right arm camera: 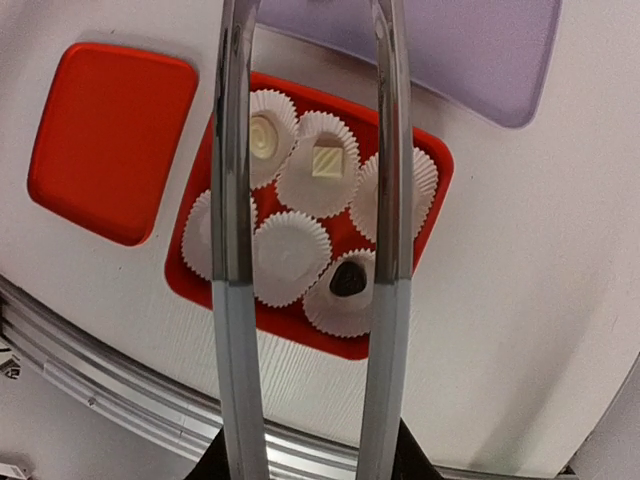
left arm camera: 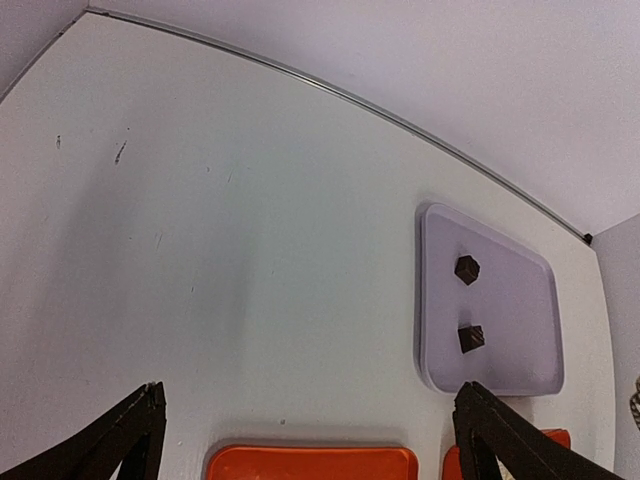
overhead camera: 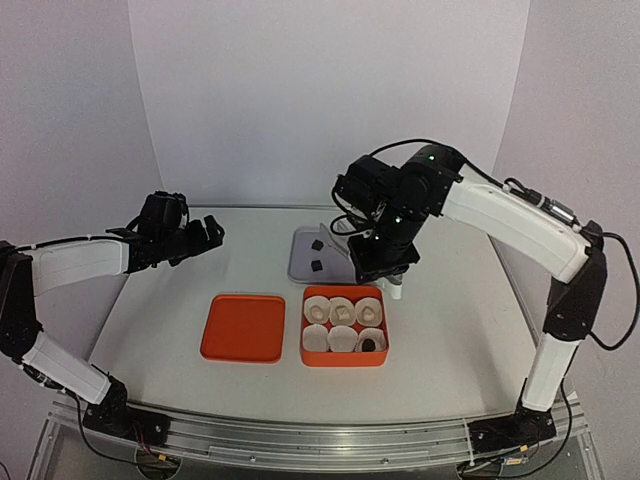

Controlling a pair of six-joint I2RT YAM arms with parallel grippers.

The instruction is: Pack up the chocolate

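Observation:
Two dark chocolates (overhead camera: 315,243) (overhead camera: 316,264) lie on a lavender tray (overhead camera: 300,268); the left wrist view shows them too (left arm camera: 467,269) (left arm camera: 471,338). An orange box (overhead camera: 345,358) holds six white paper cups. One dark chocolate (right arm camera: 347,280) sits in the near right cup. White chocolates (right arm camera: 263,137) (right arm camera: 327,160) sit in all three far cups; the far right cup is mostly hidden behind a finger. My right gripper (overhead camera: 392,285), with long metal fingers (right arm camera: 232,150), hangs open and empty above the box. My left gripper (overhead camera: 205,238) is open and empty, raised at the left.
The orange lid (overhead camera: 242,327) lies flat just left of the box, and its far edge shows in the left wrist view (left arm camera: 310,462). The lavender tray (left arm camera: 520,300) lies behind the box. The table's metal front rail (right arm camera: 120,380) runs along the near edge.

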